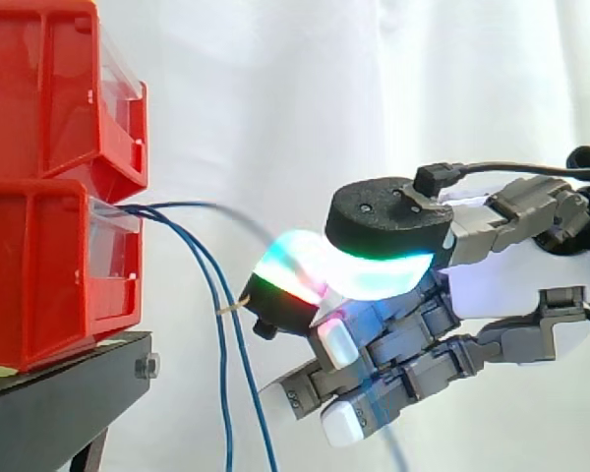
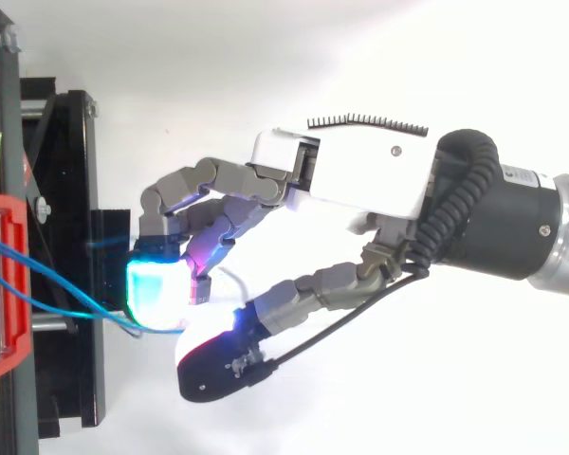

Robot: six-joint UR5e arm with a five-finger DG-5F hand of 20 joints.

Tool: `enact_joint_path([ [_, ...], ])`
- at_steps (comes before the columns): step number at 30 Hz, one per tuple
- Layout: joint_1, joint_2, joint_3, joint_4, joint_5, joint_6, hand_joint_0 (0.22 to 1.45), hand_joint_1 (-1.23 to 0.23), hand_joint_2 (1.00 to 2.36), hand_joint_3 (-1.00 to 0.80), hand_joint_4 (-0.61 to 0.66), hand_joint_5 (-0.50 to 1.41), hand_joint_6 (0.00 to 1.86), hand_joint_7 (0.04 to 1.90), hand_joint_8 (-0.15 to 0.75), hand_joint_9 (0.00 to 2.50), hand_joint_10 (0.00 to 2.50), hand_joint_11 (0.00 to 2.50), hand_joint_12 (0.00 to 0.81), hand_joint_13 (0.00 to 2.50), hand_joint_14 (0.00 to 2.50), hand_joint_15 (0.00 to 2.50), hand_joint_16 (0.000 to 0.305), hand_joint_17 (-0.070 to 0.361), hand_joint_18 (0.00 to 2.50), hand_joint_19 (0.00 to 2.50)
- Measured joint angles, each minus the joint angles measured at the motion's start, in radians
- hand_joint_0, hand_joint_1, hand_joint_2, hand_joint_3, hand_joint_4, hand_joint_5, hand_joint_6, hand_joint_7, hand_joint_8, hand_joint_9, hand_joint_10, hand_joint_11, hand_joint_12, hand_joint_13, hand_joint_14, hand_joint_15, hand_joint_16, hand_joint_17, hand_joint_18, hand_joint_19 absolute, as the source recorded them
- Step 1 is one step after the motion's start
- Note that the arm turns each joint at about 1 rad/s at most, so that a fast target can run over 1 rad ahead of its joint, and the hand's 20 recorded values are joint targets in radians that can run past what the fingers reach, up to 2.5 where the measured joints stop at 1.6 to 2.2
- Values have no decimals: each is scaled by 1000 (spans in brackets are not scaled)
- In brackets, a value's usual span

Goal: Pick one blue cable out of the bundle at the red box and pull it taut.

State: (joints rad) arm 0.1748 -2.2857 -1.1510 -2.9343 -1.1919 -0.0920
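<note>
From above we see a blue cable run from the red bin to the hand, loose beside its curled fingers and thumb. The side adds two slack cables hanging from the lower bin.

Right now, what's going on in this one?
The robot's hand sits just off the lower red box, with its fingers and thumb curled. One blue cable from the box runs loose past its glowing pads. That cable bows a little between box and hand, so it isn't taut yet. Two other cables hang loose past the black stand.
</note>
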Motion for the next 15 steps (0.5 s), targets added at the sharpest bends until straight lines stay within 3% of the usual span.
enact_joint_path([
  [7,0,0,0,1,0,3,669,-881,1009,-397,195,-154,878,1252,373,799,16,725,415,525,8,250,58,130,663,355],
  [13,0,0,0,1,1,9,598,-773,1007,-407,220,-137,776,1096,374,787,16,700,421,511,10,259,59,133,641,383],
  [14,0,0,0,1,1,10,590,-759,1008,-410,210,-126,724,1131,374,788,16,684,423,510,9,259,59,134,639,385],
  [15,0,0,0,1,1,9,580,-739,1008,-407,239,-96,590,1285,371,788,14,653,423,509,9,260,60,134,636,394],
])
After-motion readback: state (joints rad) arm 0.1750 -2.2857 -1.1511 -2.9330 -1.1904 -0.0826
